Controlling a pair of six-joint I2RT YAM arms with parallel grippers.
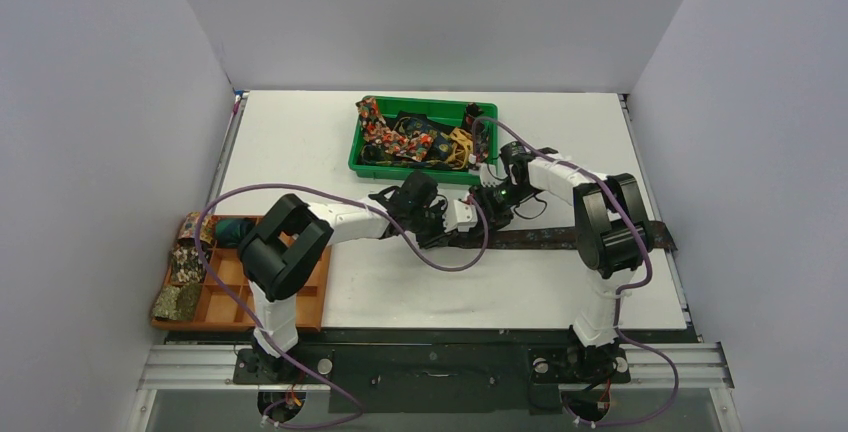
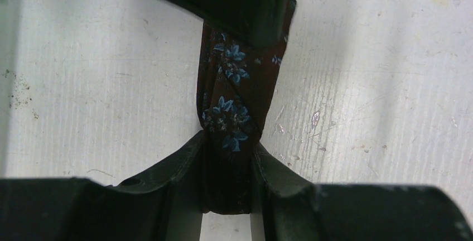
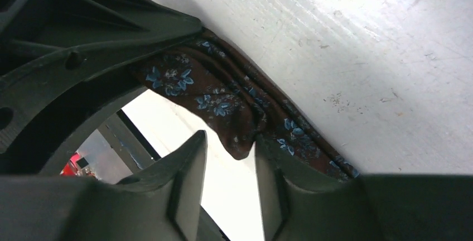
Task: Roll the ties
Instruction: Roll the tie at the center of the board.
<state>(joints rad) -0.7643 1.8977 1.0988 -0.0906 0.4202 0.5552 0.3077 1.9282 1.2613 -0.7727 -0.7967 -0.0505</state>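
Across the middle of the tabletop [image 1: 300, 142], stretching rightward, lies the brown floral tie [image 1: 545, 240]; left jaws pinch its bunched end, right jaws pinch a fold. That fold could slip free, leaving the roll crooked.

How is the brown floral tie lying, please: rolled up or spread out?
Mostly spread out: the tie lies as a long strip on the table, only one end bunched.
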